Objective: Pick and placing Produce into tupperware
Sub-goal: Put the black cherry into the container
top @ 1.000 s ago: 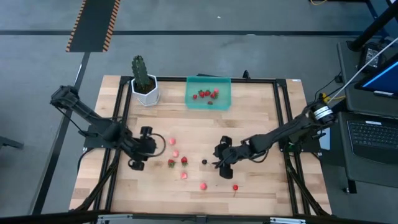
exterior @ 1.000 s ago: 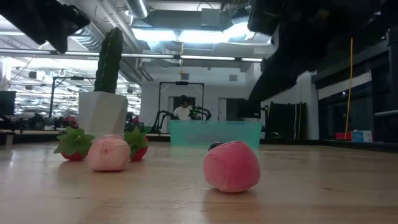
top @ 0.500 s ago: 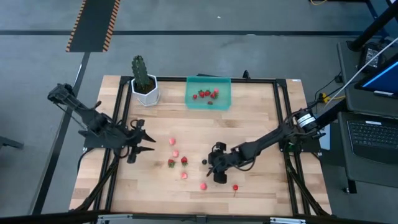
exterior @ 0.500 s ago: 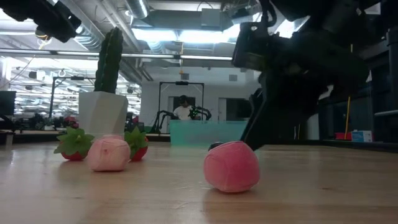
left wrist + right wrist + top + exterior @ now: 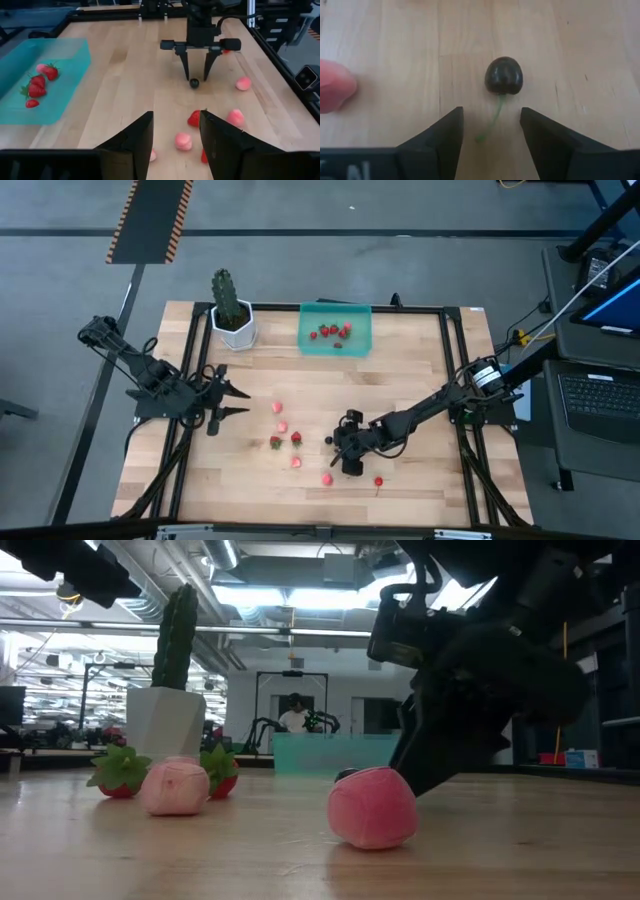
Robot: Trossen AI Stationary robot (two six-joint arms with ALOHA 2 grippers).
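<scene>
- High view: the right gripper sits low over the tabletop's middle, beside the dark berry. The left gripper hangs near the left edge, fingers spread. The teal tupperware lies at the far edge beside the potted cactus, with several strawberries inside. More red and pink pieces lie scattered mid-table.
- Low view: a pink piece lies close to the near edge, the right gripper's dark bulk just behind it.
- Left wrist view: the right gripper's fingers straddle the berry, not yet grasped.
- Right wrist view: the berry, with its thin green stem, lies on the wood ahead of the spread fingers, untouched.
</scene>
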